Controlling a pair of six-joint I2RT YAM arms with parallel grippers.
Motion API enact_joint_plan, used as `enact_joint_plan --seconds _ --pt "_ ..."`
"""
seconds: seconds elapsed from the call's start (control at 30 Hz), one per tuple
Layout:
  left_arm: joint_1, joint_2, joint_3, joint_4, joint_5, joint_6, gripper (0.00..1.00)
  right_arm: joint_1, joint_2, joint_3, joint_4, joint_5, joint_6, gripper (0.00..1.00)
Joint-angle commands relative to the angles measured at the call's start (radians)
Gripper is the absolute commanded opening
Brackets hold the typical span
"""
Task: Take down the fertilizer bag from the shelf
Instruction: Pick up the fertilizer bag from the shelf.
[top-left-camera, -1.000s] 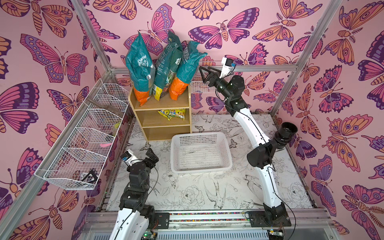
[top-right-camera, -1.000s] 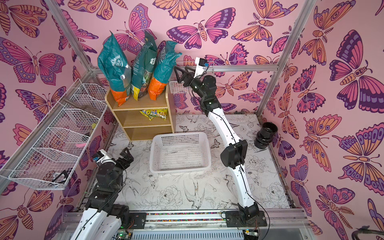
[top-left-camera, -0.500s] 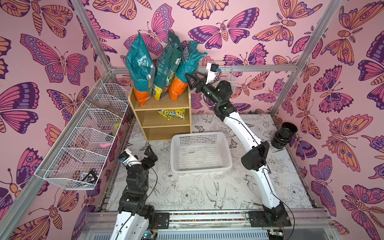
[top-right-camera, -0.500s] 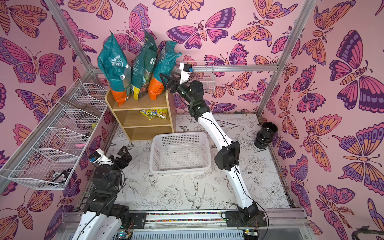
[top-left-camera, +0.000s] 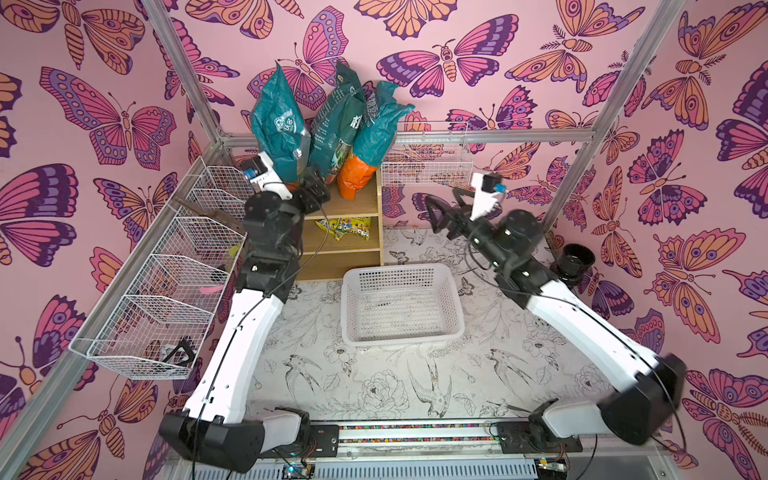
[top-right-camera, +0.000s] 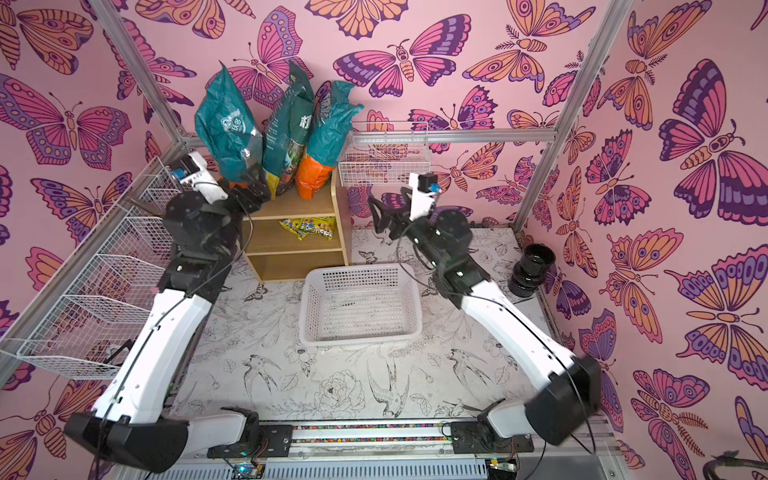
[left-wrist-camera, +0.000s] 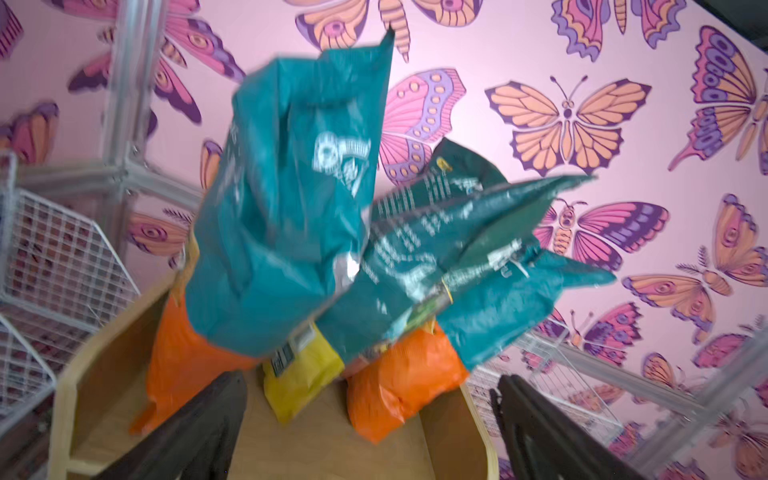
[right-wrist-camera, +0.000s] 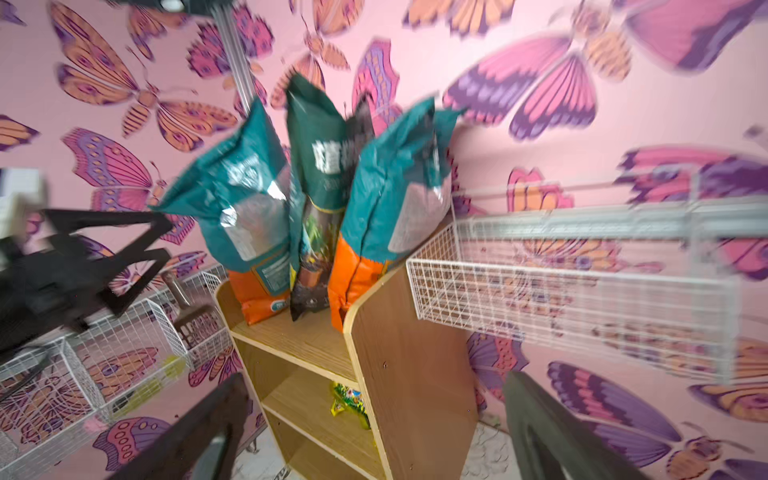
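Three bags stand upright on the shelf's (top-left-camera: 349, 206) top tier, between its raised side panels, each pressed against its neighbour. The teal bag (top-left-camera: 276, 129), orange at the base, is at the shelf end nearest the wire rack (top-left-camera: 166, 291) on the side wall. The dark bag (top-left-camera: 334, 120), yellow at the base, is in the middle. The third bag (top-left-camera: 378, 120), teal over orange with its top bent over, stands at the other end of the shelf, against that side panel.

The left claw (top-left-camera: 314, 183) is in the air in front of the shelf's top tier, still short of the teal bag and the dark bag. Its jaws stand wide apart and hold nothing. In the blurred left wrist view the dark bag's yellow base shows between the two fingers (left-wrist-camera: 187, 428). Neither finger touches a bag.

The right claw (top-left-camera: 442, 203) hangs in the air beside the shelf, off the side panel next to the third bag and clearly apart from it. It is spread open and empty, with its tips turned toward the shelf. A wire basket (top-left-camera: 428, 166) hangs on the back wall beside the shelf's top, near this claw.

A snack packet (top-left-camera: 345, 226) lies on the shelf's middle tier. A white basket (top-left-camera: 399, 272) sits on the desk (top-left-camera: 374, 374) just in front of the shelf.
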Motion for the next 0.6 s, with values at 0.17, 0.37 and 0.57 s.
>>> enact_joint_plan --seconds 0.17,0.37,0.57 --pt "0.0 0.316 0.355 -0.091 -0.298 0.338 1.0 0.004 -0.286 -0.31 -0.133 0.022 -0.135 1.0" --pt "0.02 0.438 0.487 -0.088 -0.493 0.508 1.0 0.003 -0.419 -0.418 -0.145 -0.003 -0.15 0.99" --pt "0.081 0.392 0.44 -0.092 -0.398 0.41 0.89 0.003 -0.447 -0.425 -0.152 -0.03 -0.144 0.99"
